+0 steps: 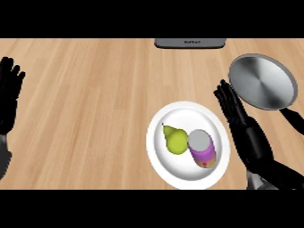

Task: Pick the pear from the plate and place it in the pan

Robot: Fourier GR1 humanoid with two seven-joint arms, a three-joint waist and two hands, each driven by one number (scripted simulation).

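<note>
A yellow-green pear (174, 140) lies on the left half of a white plate (180, 178) at the lower middle of the wooden counter. Beside it on the plate lies a purple can (203, 149) with a grey lid, touching or nearly touching the pear. A round grey pan (262, 81) sits at the upper right, its black handle (303, 125) running down toward the right edge. My right hand (238, 116) stands open with straight fingers just right of the plate, between plate and pan, holding nothing. My left hand (2, 99) rests open at the far left edge, fingers up.
A dark grey appliance edge (190, 42) shows at the top middle of the counter. Bare wood (88, 111) stretches between my left hand and the plate.
</note>
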